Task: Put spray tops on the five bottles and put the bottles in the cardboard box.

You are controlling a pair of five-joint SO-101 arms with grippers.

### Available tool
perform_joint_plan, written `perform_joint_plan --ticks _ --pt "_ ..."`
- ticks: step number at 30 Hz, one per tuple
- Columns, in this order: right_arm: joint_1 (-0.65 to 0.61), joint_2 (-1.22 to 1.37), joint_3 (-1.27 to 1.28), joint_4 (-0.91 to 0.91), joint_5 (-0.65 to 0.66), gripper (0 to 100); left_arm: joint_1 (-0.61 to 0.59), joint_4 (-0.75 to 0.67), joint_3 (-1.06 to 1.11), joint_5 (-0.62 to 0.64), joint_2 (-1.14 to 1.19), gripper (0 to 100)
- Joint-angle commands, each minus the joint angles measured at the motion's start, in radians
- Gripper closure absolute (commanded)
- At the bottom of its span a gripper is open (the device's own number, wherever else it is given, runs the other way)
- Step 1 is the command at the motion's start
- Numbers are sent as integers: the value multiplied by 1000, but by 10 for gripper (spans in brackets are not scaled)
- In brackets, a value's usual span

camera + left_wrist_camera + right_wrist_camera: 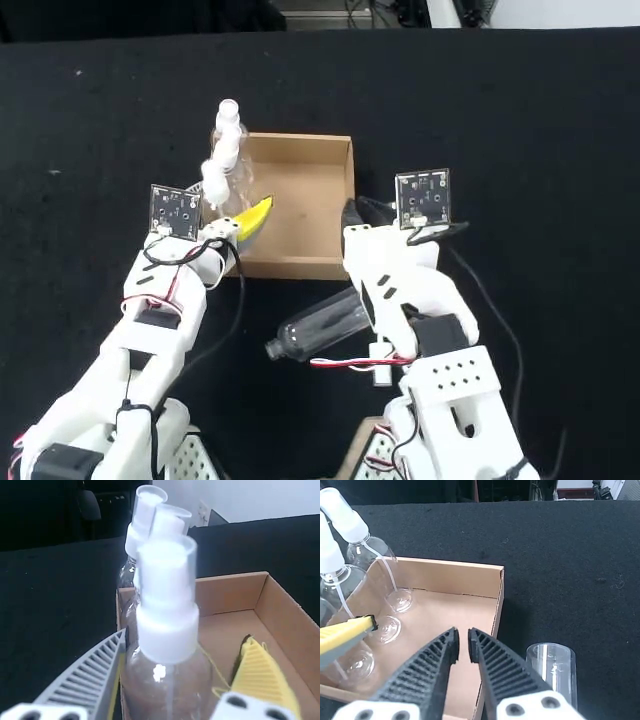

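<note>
The cardboard box (305,200) lies open at the table's middle. Three clear bottles with white spray tops (226,150) stand along its left wall, their bases on the box floor (445,615). My left gripper (250,215) is open around the nearest one (165,625), grey finger (95,675) against it and yellow finger (260,675) a little off it. My right gripper (461,635) hovers over the box's near right corner, fingers nearly together with nothing between. A topless bottle (320,328) lies on the cloth beside the right arm (552,667).
Black cloth covers the table (520,130) around the box. The right half of the box floor (235,635) is bare. The arms' bases (440,400) and cables stand at the near edge.
</note>
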Motion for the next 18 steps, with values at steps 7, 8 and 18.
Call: perform_joint_plan --ticks 7,8,18 --pt "11 -19 -21 -28 9 973 -13 2 -28 -8 -11 765" --pt "11 -19 -22 -26 9 973 -13 2 -28 -8 -12 765" --pt "11 -19 -22 -26 9 973 -22 -2 -28 -8 -14 765"
